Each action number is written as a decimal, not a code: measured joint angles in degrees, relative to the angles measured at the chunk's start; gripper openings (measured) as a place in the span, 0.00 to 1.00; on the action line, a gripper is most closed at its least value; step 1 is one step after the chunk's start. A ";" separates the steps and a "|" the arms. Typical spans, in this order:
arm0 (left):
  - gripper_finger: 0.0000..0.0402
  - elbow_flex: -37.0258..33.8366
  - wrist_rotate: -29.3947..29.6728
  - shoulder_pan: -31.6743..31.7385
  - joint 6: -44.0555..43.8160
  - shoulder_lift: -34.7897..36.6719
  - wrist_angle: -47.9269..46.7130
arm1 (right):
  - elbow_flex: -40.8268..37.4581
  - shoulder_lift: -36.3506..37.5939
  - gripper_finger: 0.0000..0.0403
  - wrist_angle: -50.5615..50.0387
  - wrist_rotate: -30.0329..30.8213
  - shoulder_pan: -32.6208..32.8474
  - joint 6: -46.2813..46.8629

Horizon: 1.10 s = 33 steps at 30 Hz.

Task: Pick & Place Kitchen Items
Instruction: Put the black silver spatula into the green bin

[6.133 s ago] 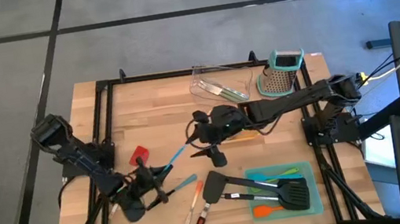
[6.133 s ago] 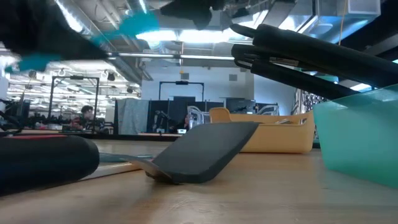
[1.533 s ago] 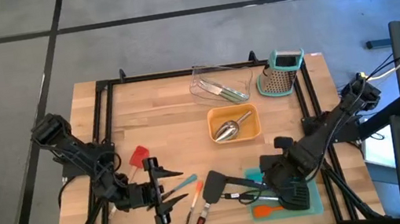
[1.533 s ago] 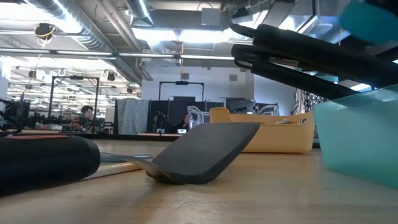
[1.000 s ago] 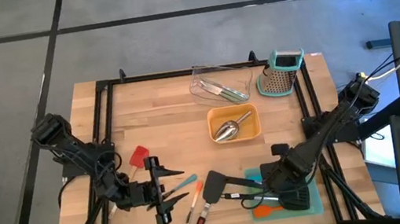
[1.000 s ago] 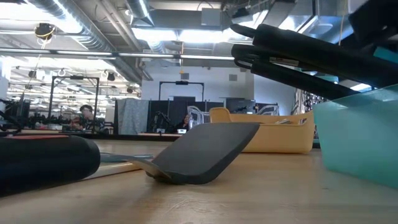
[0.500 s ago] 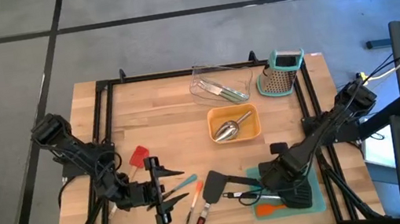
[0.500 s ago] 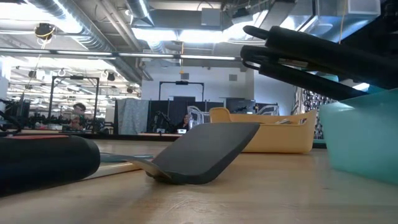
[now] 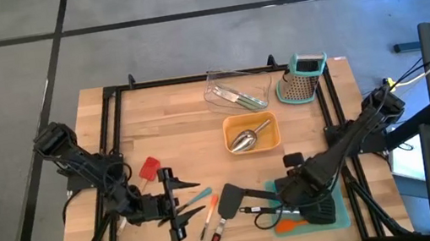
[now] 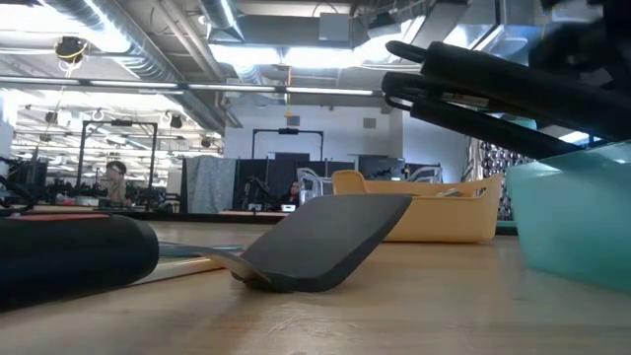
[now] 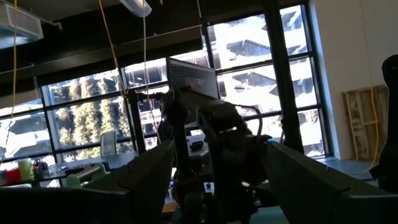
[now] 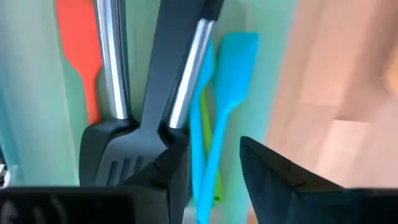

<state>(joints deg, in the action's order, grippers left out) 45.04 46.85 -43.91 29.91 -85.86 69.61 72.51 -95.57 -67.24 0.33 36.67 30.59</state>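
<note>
Wooden table [image 9: 174, 135] seen from above: the right tool [image 9: 296, 186] has just let go over the teal tray [image 9: 342, 214], while its wrist view shows fingers parted and the blue spatula [image 12: 229, 68] lying in that tray, delivered; left tool [image 9: 178, 203] waits open, well apart from the tray.

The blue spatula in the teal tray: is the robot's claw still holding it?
Apart. In the right wrist view the blue spatula lies in the teal tray, with the right gripper open above it.

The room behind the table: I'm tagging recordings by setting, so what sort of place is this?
Probably a robotics lab or open industrial workspace, not a home kitchen: exposed ceiling ducts, a black metal frame round the wooden table, and a person at a desk far behind.
</note>
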 joint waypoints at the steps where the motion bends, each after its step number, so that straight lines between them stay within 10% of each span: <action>1: 0.62 0.00 -0.01 0.13 -0.08 0.00 -0.20 | 1.64 0.00 0.35 -1.66 0.78 0.00 -0.21; 12: 0.62 0.00 0.02 0.19 -0.97 0.00 -0.73 | 16.42 0.00 0.36 -7.85 8.64 0.01 -5.67; 25: 0.63 0.00 0.02 0.17 -1.71 0.00 -0.86 | 18.23 0.00 0.36 5.56 1.15 1.07 -6.15; 33: 0.62 0.00 0.02 0.17 -2.15 0.00 -0.86 | 17.38 0.00 0.36 16.46 7.41 5.85 -9.82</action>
<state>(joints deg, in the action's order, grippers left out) 45.04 46.87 -43.75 27.77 -85.86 68.75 89.89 -95.57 -50.78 7.74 42.51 20.77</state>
